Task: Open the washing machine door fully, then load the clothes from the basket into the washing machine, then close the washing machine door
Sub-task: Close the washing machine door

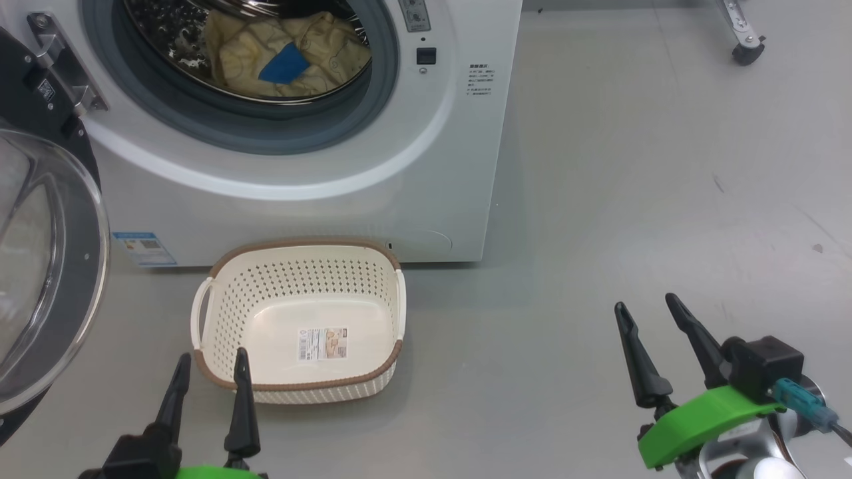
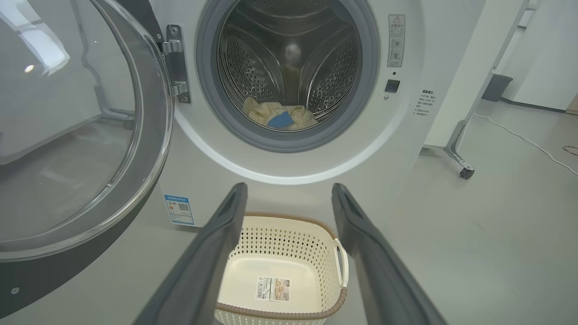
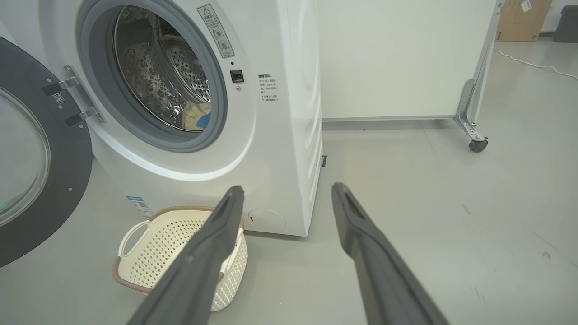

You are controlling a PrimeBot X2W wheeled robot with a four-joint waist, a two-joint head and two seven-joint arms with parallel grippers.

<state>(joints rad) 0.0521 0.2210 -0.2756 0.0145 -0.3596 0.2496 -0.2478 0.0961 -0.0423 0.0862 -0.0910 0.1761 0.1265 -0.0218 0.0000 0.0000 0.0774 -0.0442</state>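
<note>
**Count**
- Washing machine [image 1: 373, 193]: one, white, front-loading. Its steel drum [image 2: 289, 67] is in plain sight and has a grey gasket [image 1: 253, 126] around it.
- Washing machine door [image 1: 46, 266]: one. It is swung wide out on the robot's left and hangs from a hinge [image 2: 176, 63] at the left of the opening. The clear bowl faces the robot.
- Clothes [image 1: 286, 56]: one cream-yellow bundle with a blue patch. It lies inside the drum at the bottom, near the front lip.
- Basket [image 1: 299, 243]: one, upright on the floor [image 1: 599, 199] just in front of the machine's lower panel. One label [image 1: 323, 343] lies flat on its bottom.
- Blue sticker [image 1: 144, 247]: one, low on the machine front, left of the basket.
- Jaws: two pairs, each of two long dark fingers.

**Edges and room**
- The drum mouth is unblocked, and the basket sits below it.
- The door's black rim reaches near the basket's left handle but stays apart from it.
- A broad stretch of grey floor lies to the right of the machine.
- In the right wrist view, a white panel [image 3: 406, 58] on a castor [image 3: 477, 144] stands behind and to the right, with a cable [image 3: 524, 63] trailing on the floor beyond.

**Jaws**
- Left jaws, fingers [image 1: 242, 406]: spread wide apart and holding nothing. They are at the basket's near rim in the head view, and whether they touch it cannot be told.
- Right jaws, fingers [image 1: 640, 359]: spread wide apart and holding nothing. They are over bare floor, well to the right of the basket.
</note>
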